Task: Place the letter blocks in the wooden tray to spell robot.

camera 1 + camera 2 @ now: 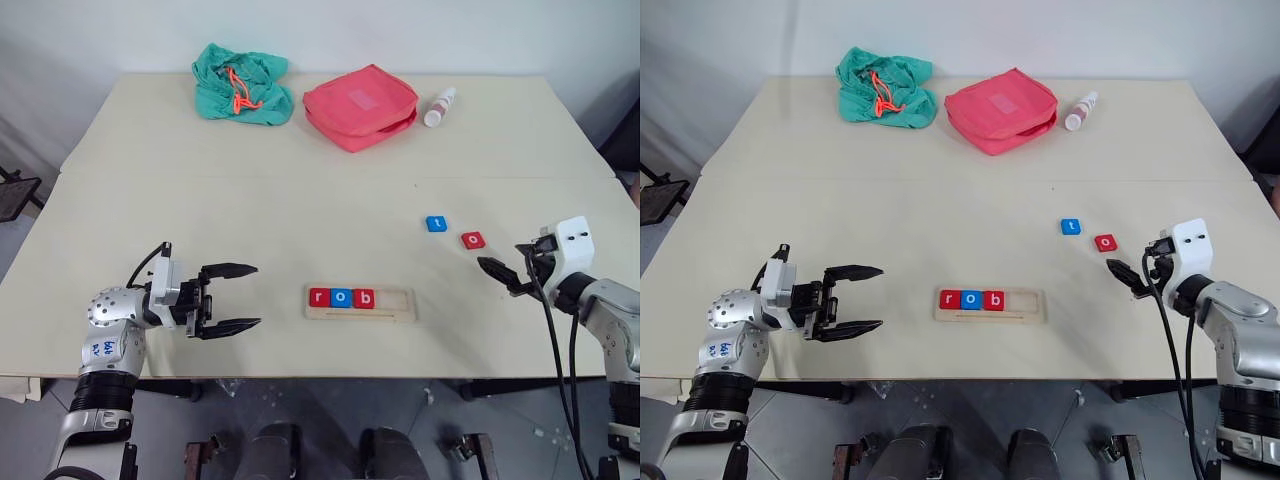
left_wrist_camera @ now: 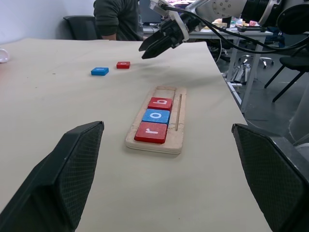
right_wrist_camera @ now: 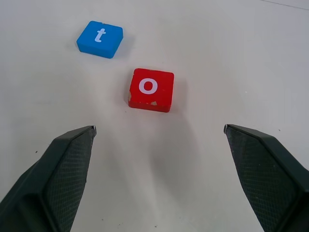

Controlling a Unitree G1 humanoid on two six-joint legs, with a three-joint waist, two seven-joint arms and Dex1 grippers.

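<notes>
Red o block [image 3: 150, 90] flat on table, just ahead of my right gripper [image 3: 159, 133], fingers wide, empty. I'd straddle it squarely, pinch sides, carry to tray [image 1: 397, 312], fourth slot. Left gripper [image 1: 236, 297] wide open, empty.

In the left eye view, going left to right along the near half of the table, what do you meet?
left gripper → wooden tray holding red r, blue o, red b → loose blue t → loose red o → right gripper.
</notes>
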